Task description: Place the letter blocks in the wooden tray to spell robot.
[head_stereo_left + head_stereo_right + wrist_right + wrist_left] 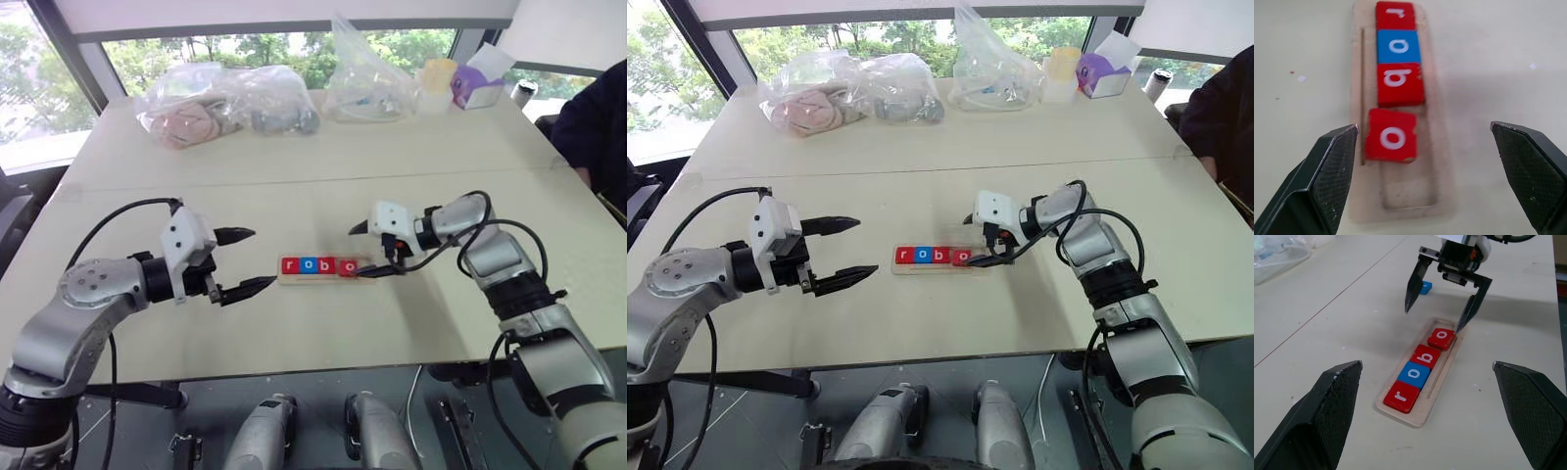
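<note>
Four letters down, one to go: the tray reads r-o-b-o.

The wooden tray (1426, 415) lies on the table (323, 186) between the two arms, holding four letter blocks: red r (1401, 397), blue o (1414, 373), red b (1425, 356) and a second red o (1442, 339). That last one sits crooked, riding the rim rather than lying flat. The right gripper (1440, 306) hovers just over it, jaws wide apart and empty. The left gripper (242, 261) hangs beside the tray's other end, jaws also apart, holding nothing. A fifth block, blue (1424, 287), lies on the table beyond the tray; presumably the t. By my reading: straighten the o, then fetch the last block. Count: five blocks, three red, two blue; one tray.
</note>
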Motion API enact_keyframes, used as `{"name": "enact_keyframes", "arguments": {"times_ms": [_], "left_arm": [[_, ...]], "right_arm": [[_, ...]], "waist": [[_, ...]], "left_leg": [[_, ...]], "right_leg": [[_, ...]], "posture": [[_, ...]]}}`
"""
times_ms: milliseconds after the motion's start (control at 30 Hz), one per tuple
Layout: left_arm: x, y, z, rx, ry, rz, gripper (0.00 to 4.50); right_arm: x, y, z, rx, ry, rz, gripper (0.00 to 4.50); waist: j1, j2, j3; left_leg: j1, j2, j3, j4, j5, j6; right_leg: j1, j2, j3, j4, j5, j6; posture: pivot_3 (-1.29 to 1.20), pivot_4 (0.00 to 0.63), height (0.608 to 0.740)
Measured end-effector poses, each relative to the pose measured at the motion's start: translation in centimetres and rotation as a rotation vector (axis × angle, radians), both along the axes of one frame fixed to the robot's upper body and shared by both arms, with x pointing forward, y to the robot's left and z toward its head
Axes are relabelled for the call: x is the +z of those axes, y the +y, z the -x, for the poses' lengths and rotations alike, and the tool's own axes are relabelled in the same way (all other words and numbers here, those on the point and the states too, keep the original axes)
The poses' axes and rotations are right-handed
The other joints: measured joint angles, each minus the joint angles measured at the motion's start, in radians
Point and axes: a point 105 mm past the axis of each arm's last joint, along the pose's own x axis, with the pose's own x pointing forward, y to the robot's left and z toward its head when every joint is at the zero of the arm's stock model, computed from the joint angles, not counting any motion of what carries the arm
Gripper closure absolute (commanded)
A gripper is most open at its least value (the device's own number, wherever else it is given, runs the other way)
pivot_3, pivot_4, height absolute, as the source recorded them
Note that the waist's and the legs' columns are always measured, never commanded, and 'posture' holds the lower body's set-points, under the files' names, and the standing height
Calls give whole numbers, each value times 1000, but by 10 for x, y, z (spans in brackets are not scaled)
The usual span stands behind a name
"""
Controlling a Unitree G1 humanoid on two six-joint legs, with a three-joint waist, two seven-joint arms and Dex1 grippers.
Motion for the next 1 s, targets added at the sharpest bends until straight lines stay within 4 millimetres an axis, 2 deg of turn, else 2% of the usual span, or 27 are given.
{"name": "enact_keyframes", "arguments": {"times_ms": [200, 433, 633, 867, 1000], "left_arm": [[0, 0, 0, 0, 0, 0, 0], [0, 0, 0, 0, 0, 0, 0], [0, 0, 0, 1, 0, 0, 0], [0, 0, 0, 0, 0, 0, 0], [0, 0, 0, -1, 0, 0, 0]], "right_arm": [[0, 1, -1, -7, -35, 9, 55], [-9, -4, -8, -40, -66, 28, 55], [-3, 1, -14, -41, -105, 13, 55], [6, 7, -7, -13, -54, -31, 55], [12, 1, -11, -49, -82, -37, 55]], "waist": [[2, 0, 0], [2, 0, 0], [1, 0, 0], [2, 0, 0], [2, 0, 0]], "left_leg": [[0, 0, 0, 0, 0, 0], [0, 0, 1, 0, 0, 0], [0, 0, 1, 0, 0, 0], [0, 0, 1, 0, 0, 0], [0, 0, 1, 0, 0, 0]], "right_leg": [[0, 0, 0, 0, 0, 0], [0, 0, 1, 0, 0, 0], [0, 0, 1, 0, 0, 0], [0, 0, 1, 0, 0, 0], [0, 0, 1, 0, 0, 0]], "posture": [[0, 150, 729], [0, 150, 729], [0, 150, 729], [0, 150, 729], [0, 150, 729]]}}
